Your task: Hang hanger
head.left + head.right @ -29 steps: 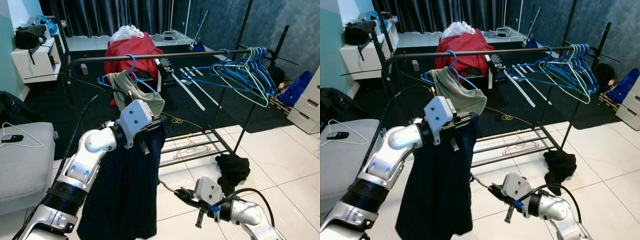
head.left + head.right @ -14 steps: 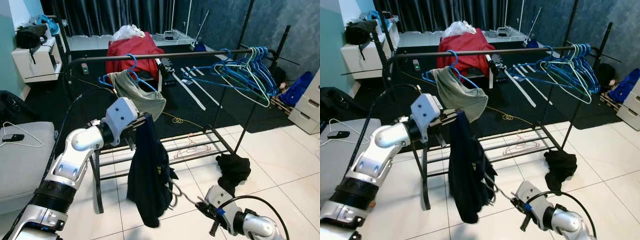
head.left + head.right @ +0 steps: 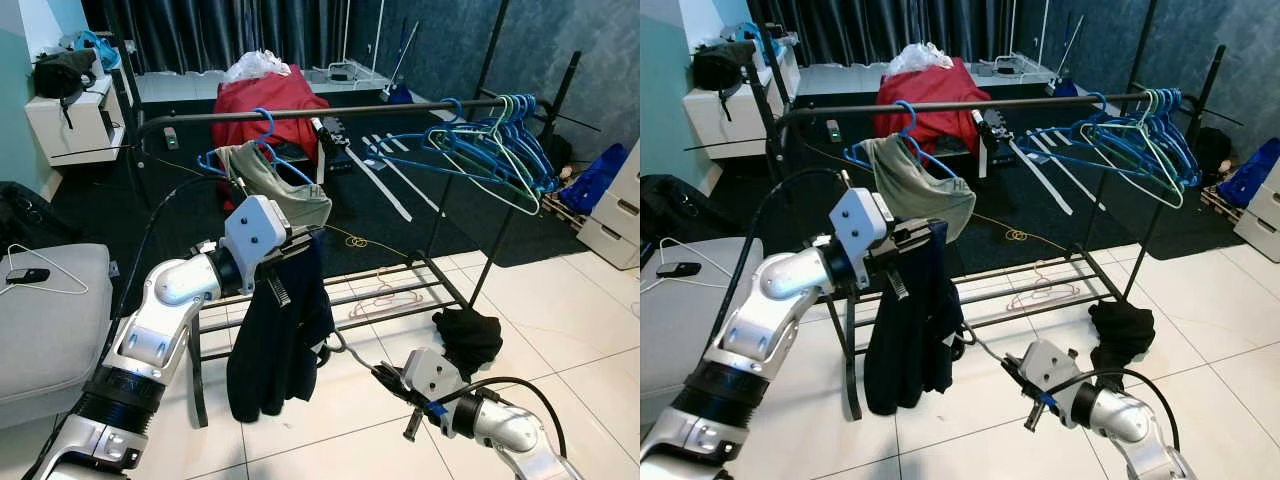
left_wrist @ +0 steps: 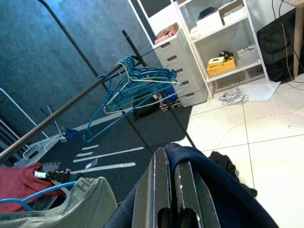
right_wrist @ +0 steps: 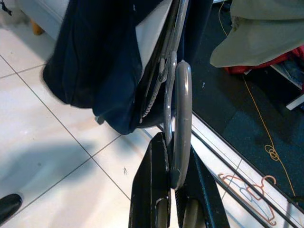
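Fingers of the left gripper [image 3: 296, 243] clench the navy garment [image 3: 275, 335], while below it the right gripper [image 5: 172, 178] grasps the grey hanger [image 5: 182, 109].

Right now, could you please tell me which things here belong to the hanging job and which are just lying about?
In use:
left gripper gripping the dark garment
right gripper holding a grey hanger
clothes rail

Lying about:
black cloth on the floor
pink hanger
blue hangers
red cloth

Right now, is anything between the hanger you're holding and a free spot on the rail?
Yes. The grey garment on its blue hanger hangs from the rail directly above the dark garment. Bare rail lies further right.
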You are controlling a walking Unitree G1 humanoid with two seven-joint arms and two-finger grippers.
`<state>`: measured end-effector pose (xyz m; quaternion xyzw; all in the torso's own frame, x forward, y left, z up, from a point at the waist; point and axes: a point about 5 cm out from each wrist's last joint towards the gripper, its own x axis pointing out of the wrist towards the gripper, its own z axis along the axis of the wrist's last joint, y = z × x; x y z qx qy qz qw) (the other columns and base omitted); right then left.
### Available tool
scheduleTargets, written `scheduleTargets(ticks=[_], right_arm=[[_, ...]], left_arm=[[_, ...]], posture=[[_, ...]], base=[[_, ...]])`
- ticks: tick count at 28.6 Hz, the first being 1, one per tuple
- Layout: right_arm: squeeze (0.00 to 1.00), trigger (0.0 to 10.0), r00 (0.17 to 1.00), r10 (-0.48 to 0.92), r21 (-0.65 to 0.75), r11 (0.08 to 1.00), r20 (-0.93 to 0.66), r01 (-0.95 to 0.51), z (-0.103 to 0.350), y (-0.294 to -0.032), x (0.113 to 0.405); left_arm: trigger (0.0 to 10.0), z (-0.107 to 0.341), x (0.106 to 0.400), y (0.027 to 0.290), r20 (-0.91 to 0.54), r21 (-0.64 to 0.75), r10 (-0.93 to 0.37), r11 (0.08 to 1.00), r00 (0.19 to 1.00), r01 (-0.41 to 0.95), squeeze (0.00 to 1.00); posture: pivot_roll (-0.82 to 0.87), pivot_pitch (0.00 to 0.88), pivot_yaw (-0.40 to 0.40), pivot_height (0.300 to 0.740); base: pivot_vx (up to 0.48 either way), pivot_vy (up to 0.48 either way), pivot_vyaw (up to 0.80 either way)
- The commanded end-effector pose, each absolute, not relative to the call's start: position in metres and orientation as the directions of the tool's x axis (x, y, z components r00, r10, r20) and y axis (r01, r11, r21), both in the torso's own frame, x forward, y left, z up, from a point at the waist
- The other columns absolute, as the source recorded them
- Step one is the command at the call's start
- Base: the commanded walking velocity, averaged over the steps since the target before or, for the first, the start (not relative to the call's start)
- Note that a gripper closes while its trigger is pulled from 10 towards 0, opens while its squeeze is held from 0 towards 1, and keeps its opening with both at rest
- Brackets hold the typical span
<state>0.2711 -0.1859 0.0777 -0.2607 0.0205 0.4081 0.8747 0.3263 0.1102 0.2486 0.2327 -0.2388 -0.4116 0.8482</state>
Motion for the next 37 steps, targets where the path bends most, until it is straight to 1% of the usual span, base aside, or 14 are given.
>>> scheduleTargets(ticks=[1,3,4,5,6,7,8,10,22,23,24,25,33,37], right_arm=[[0.00,10.0,0.671,0.714,-0.470,0.530,-0.202,-0.706,0.084,-0.183,0.272],[0.00,10.0,0.686,0.704,-0.478,0.546,-0.184,-0.688,0.085,-0.184,0.274],[0.00,10.0,0.686,0.704,-0.478,0.546,-0.184,-0.688,0.085,-0.184,0.274],[0.00,10.0,0.689,0.702,-0.479,0.549,-0.180,-0.684,0.086,-0.184,0.275],[0.00,10.0,0.689,0.702,-0.479,0.549,-0.180,-0.684,0.086,-0.184,0.275],[0.00,10.0,0.690,0.702,-0.481,0.550,-0.178,-0.683,0.086,-0.184,0.275],[0.00,10.0,0.690,0.702,-0.481,0.550,-0.178,-0.683,0.086,-0.184,0.275],[0.00,10.0,0.690,0.702,-0.481,0.550,-0.177,-0.683,0.086,-0.184,0.275],[0.00,10.0,0.696,0.698,-0.487,0.555,-0.167,-0.674,0.087,-0.184,0.277],[0.00,10.0,0.698,0.697,-0.487,0.558,-0.165,-0.672,0.087,-0.184,0.277],[0.00,10.0,0.698,0.697,-0.487,0.558,-0.165,-0.672,0.087,-0.184,0.277],[0.00,10.0,0.699,0.696,-0.486,0.560,-0.164,-0.671,0.087,-0.184,0.277],[0.00,10.0,0.722,0.676,-0.481,0.589,-0.147,-0.649,0.088,-0.186,0.280],[0.00,10.0,0.752,0.654,-0.462,0.643,-0.083,-0.610,0.095,-0.187,0.284]], left_arm=[[1.5,0.248,0.323,0.106,0.213,0.596,-0.829,0.530,0.518,0.603,0.00],[4.6,0.248,0.323,0.105,0.218,0.595,-0.830,0.530,0.513,0.604,0.00],[4.6,0.248,0.323,0.105,0.218,0.595,-0.830,0.530,0.513,0.604,0.00],[10.0,0.249,0.323,0.105,0.224,0.591,-0.826,0.537,0.517,0.602,0.00],[10.0,0.249,0.323,0.105,0.224,0.591,-0.826,0.537,0.517,0.602,0.00],[10.0,0.249,0.324,0.106,0.225,0.587,-0.825,0.540,0.519,0.603,0.14],[10.0,0.249,0.324,0.106,0.225,0.587,-0.825,0.540,0.519,0.603,0.14],[10.0,0.254,0.327,0.110,0.245,0.586,-0.808,0.564,0.537,0.582,1.00],[10.0,0.264,0.331,0.117,0.303,0.583,-0.766,0.620,0.568,0.526,1.00],[10.0,0.264,0.332,0.117,0.308,0.584,-0.758,0.628,0.575,0.515,0.18],[10.0,0.264,0.332,0.117,0.308,0.584,-0.758,0.628,0.575,0.515,0.18],[10.0,0.266,0.332,0.119,0.320,0.576,-0.749,0.640,0.580,0.509,0.00],[10.0,0.278,0.335,0.138,0.413,0.426,-0.669,0.742,0.618,0.518,0.00],[10.0,0.276,0.336,0.164,0.474,0.287,-0.530,0.848,0.703,0.446,0.00]], posture=[[-0.10,0.055,-0.024,0.740],[-0.10,0.053,-0.022,0.740],[-0.10,0.053,-0.022,0.740],[-0.10,0.052,-0.022,0.740],[-0.10,0.052,-0.022,0.740],[-0.10,0.051,-0.022,0.740],[-0.10,0.051,-0.022,0.740],[-0.10,0.049,-0.023,0.740],[-0.09,0.041,-0.023,0.740],[-0.09,0.040,-0.024,0.740],[-0.09,0.040,-0.024,0.740],[-0.09,0.041,-0.024,0.740],[-0.10,0.042,-0.024,0.740],[-0.10,0.057,-0.023,0.740]], base=[[0.000,0.000,0.00],[0.000,0.000,0.00],[0.000,0.000,0.00],[0.000,0.000,0.00],[0.000,0.000,0.00],[0.000,0.000,0.00],[0.000,0.000,0.00],[0.000,0.000,0.00],[0.000,0.000,0.00],[0.000,0.000,0.00],[0.000,0.000,0.00],[0.000,0.000,0.00],[0.000,0.000,0.00],[0.000,0.000,0.00]])
